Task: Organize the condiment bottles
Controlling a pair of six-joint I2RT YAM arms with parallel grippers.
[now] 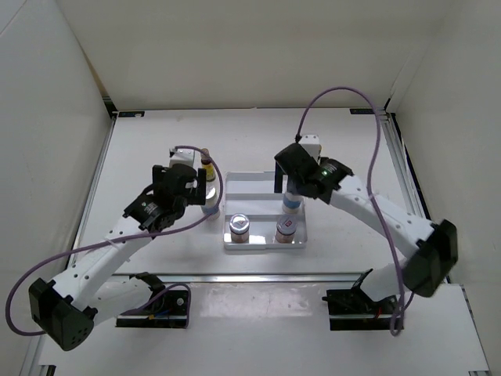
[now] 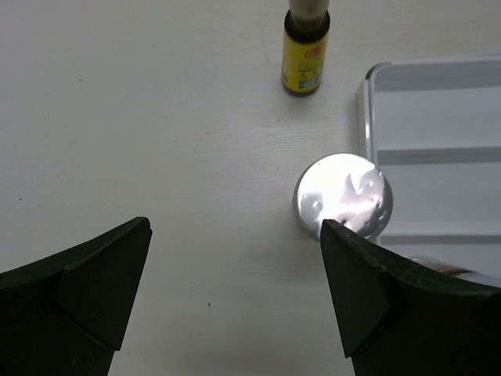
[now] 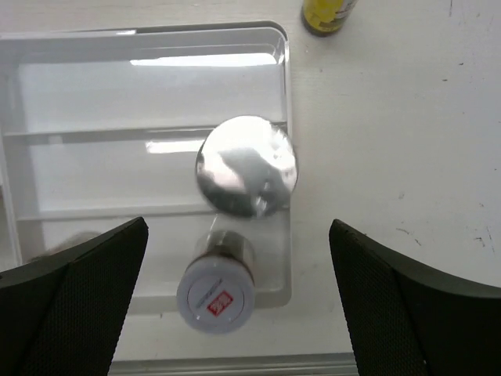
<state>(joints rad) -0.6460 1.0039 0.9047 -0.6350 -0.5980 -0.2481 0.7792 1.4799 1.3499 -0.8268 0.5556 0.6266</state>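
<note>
The white stepped tray holds two pinkish-labelled jars on its front step and a blue-labelled silver-lidded jar on the middle step. My right gripper is open above that jar. The right wrist view shows its lid, one pinkish jar and a brown bottle beyond the tray. My right gripper holds nothing. My left gripper is open and empty over the table. A second blue-labelled jar stands by the tray's left wall. A brown bottle stands farther back.
The tray's back step holds nothing. White walls enclose the table on the left, back and right. A purple cable arcs above the right arm. The tray's left wall is just right of the left gripper.
</note>
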